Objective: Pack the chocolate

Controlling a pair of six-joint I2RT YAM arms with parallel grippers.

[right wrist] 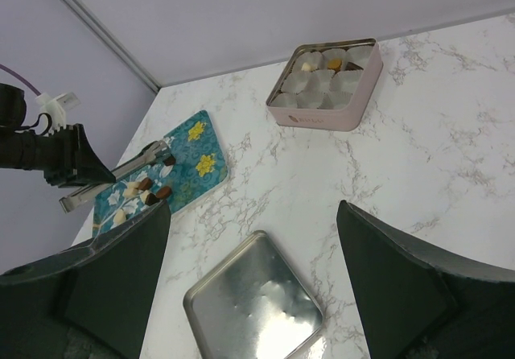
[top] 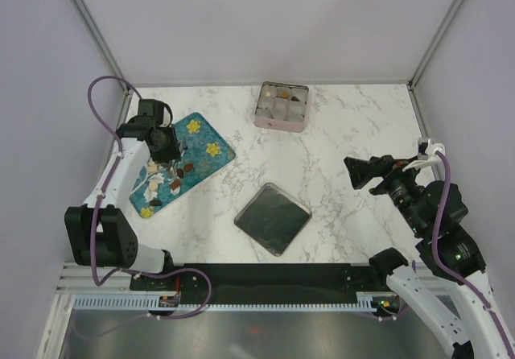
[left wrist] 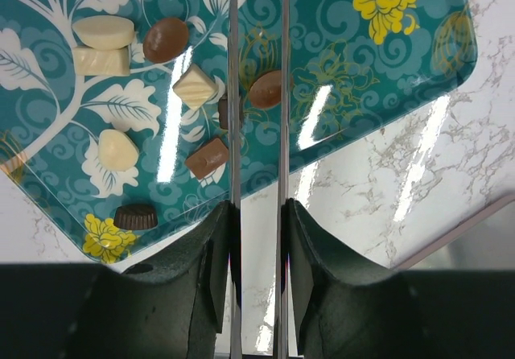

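Observation:
The chocolate [left wrist: 166, 39] lies as several brown, dark and whitish pieces on a teal flowered tray [left wrist: 362, 69] at the table's left [top: 205, 146]. My left gripper [left wrist: 257, 206] hangs over the tray [top: 165, 142], shut on metal tongs [left wrist: 283, 93] whose two blades run out past the top of the left wrist view. One brown piece [left wrist: 265, 89] shows between the blades; whether it is pinched I cannot tell. The pink square tin [top: 282, 105] with paper cups stands at the back, a few pieces in it. My right gripper [right wrist: 253, 206] is open and empty, at the right [top: 354, 171].
The tin's metal lid [top: 272, 218] lies flat in the middle near the front, to the left of my right gripper [right wrist: 253, 303]. Grey walls with metal posts close the table on the left, back and right. The tray's near corner sits close to the left wall.

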